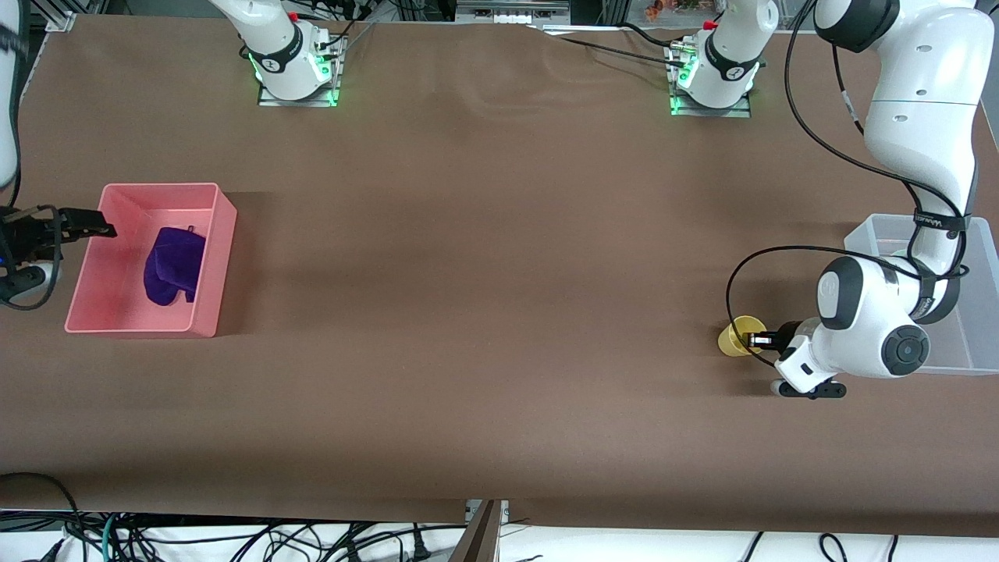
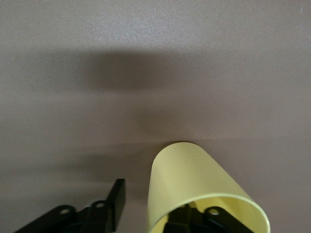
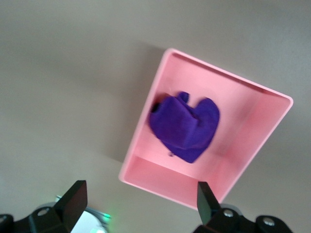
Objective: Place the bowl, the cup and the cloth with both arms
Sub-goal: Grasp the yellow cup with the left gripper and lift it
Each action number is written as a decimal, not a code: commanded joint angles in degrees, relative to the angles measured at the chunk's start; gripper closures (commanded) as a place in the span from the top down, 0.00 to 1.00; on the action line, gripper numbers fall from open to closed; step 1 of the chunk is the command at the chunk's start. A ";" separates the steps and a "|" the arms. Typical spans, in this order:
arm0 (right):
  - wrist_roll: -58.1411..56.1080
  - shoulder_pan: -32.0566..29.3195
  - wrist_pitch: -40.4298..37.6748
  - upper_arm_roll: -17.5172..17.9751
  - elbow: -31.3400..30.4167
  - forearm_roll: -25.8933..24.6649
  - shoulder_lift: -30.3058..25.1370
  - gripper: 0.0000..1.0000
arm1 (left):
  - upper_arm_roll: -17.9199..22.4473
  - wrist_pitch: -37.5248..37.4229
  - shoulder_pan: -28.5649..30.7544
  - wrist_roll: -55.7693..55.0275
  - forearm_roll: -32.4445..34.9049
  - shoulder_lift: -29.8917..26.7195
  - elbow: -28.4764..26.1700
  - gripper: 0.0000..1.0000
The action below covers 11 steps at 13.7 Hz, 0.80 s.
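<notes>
Cup (image 1: 739, 336) at left gripper (image 1: 754, 340)

Setting: robotics lab; test bench, not a home or shop. Evidence: two white arms (image 1: 921, 156) bolted to metal base plates (image 1: 298, 95) lit green, at the top edge of a wide counter (image 1: 499, 273) covered in plain brown sheet; black cables (image 1: 234, 538) lie loose on the floor below the counter's near edge; aluminium framing (image 1: 62, 19) at one corner; plain plastic bins, one pink (image 1: 222, 257), one clear (image 1: 983, 257), as props.
</notes>
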 commanded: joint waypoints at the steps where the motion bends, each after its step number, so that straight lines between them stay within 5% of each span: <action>1: 12.26 -0.02 -4.50 5.30 -0.18 0.42 -5.07 1.00 | -0.18 -0.72 0.29 -0.81 -1.15 -0.96 0.20 0.00; 4: 18.01 -0.02 -6.62 10.58 -0.01 -2.02 -8.59 1.00 | -0.27 -8.15 0.12 -1.08 -1.15 -3.66 1.34 0.00; 8: 18.53 -0.20 -0.30 10.50 -0.53 -3.00 -13.78 1.00 | 0.69 -19.42 0.99 8.99 4.27 -13.16 0.90 0.00; 11: 18.01 -0.46 -0.30 10.41 -3.78 -3.09 -16.07 1.00 | 0.87 -19.88 8.70 26.20 12.90 -16.16 0.46 0.00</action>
